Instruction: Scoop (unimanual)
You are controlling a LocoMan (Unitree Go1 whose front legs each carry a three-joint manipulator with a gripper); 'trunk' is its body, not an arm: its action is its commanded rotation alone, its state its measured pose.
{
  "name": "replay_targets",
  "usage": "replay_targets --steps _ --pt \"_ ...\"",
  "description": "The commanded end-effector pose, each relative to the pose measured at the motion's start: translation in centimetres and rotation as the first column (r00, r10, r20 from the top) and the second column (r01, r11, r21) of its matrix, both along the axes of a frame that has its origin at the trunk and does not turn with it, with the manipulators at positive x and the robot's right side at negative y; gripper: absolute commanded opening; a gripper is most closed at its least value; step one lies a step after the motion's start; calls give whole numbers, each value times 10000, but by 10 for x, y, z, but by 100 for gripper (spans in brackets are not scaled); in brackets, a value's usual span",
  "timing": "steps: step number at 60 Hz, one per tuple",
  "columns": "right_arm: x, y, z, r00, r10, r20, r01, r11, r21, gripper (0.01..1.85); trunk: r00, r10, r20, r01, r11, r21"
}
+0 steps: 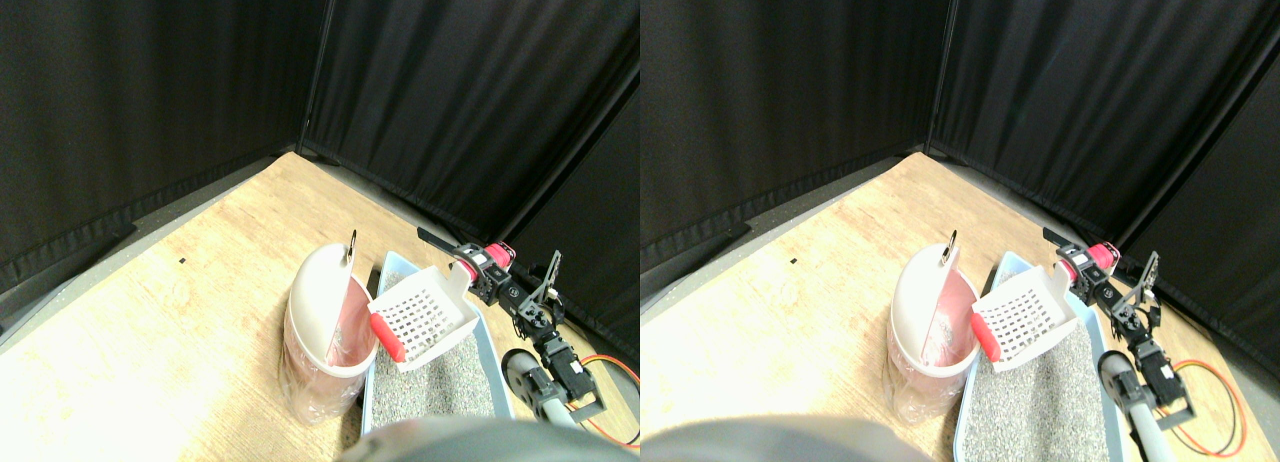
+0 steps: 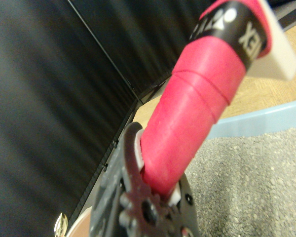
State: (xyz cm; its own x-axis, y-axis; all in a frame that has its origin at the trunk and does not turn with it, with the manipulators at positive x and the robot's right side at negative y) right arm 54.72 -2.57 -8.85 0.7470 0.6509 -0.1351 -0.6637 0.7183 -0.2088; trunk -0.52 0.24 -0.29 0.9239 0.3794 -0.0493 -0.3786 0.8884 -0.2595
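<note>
The scene is enclosed by black pleated curtains (image 1: 150, 92), which are hung as two panels and are met at a vertical seam (image 1: 315, 62) toward 12 o'clock. A third dark panel (image 1: 590, 222) is set at 3 o'clock. The floor is formed by light wood-grain boards (image 1: 170, 312), extended from 7 o'clock toward the corner at 12 o'clock. A grey strip (image 1: 170, 217) is seen along the curtain base at 10 o'clock. A small dark speck (image 1: 181, 260) is marked on the boards. Bright, washed-out light is cast at 8 o'clock.
</note>
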Motion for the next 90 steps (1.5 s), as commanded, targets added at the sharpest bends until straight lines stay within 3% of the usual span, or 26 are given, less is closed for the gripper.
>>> replay_targets --steps 1,9,18,22,26,39,45,61,65,73,76,79,90 --pt "-2 4 14 9993 8 365 -13 9999 145 5 9995 281 -167 -282 9996 -18" --pt "0 5 17 9983 13 575 -15 10000 35 6 9995 277 -145 -278 9996 -26" --pt "0 5 24 9985 -148 529 164 9994 -301 26 9997 214 -153 -214 9998 0" --pt "0 5 25 9982 -438 407 461 9973 -579 23 9997 187 -141 -187 9998 14" --pt "1 5 24 9979 -585 291 601 9966 -568 5 9997 164 -170 -164 9999 15" --pt "4 -2 18 9977 -627 261 634 9977 -251 12 9998 23 -175 -21 9999 122" --pt "4 -6 17 9972 -684 313 681 9976 106 5 9998 -63 -205 67 9998 174" --pt "9 -35 10 9814 -1879 386 1825 9767 1125 5 9986 -439 -297 449 9984 348" --pt "11 -44 7 9790 -2007 363 1931 9693 1522 5 9977 -584 -332 597 9974 414" --pt "11 -67 0 9630 -2682 267 2540 9363 2425 5 9952 -897 -401 919 9941 571" --pt "7 -79 -1 9501 -3108 255 2935 9190 2633 5 9939 -1011 -448 1038 9926 625" --pt "6 -84 -3 9478 -3168 359 2958 9158 2718 5 9927 -1118 -451 1147 9911 682" --pt "-2 -112 -9 9315 -3609 445 3255 8823 3401 5 9847 -1643 -577 1691 9811 935"
